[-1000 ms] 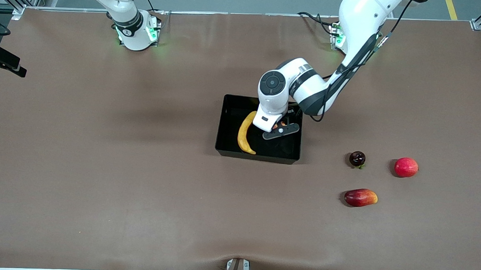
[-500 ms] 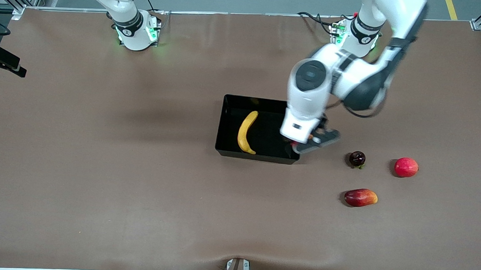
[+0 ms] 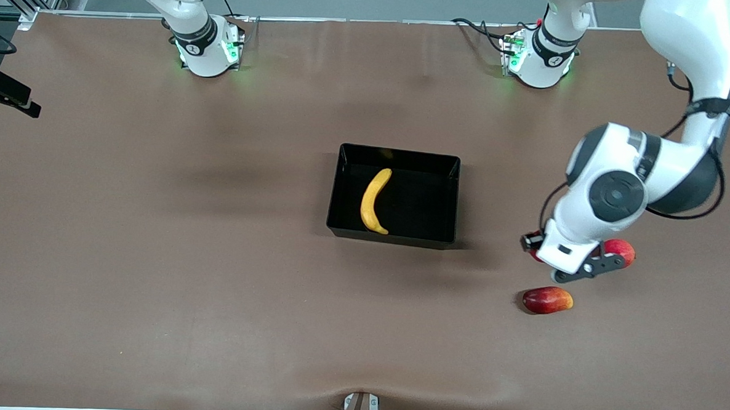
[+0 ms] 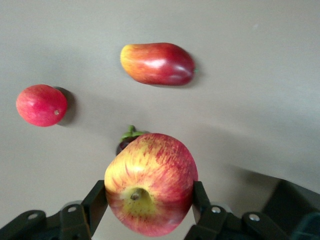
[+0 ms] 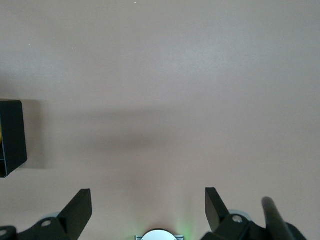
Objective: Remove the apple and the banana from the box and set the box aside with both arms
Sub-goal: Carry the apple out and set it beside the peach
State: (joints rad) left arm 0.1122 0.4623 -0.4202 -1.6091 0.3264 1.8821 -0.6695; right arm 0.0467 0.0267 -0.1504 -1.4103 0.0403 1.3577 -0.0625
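Note:
My left gripper (image 4: 149,192) is shut on the small red apple with yellowish streaks (image 4: 152,182) and holds it in the air. In the front view the left gripper (image 3: 584,268) hangs over the loose fruits toward the left arm's end of the table, and the apple is hidden under the hand. The yellow banana (image 3: 372,199) lies in the black box (image 3: 398,152) at mid-table. My right gripper (image 5: 148,210) is open and empty, high over bare table near its own base; it waits.
A red-and-yellow mango (image 3: 547,299) lies nearest the front camera; it also shows in the left wrist view (image 4: 157,63). A pink-red round fruit (image 3: 623,248) and a small dark fruit (image 4: 129,137) lie below the left hand. The box's corner (image 5: 10,137) shows in the right wrist view.
My left gripper has swung from inside the box, over its wall, to above the loose fruits at the left arm's end, with the apple in it. The banana and right arm have not moved.

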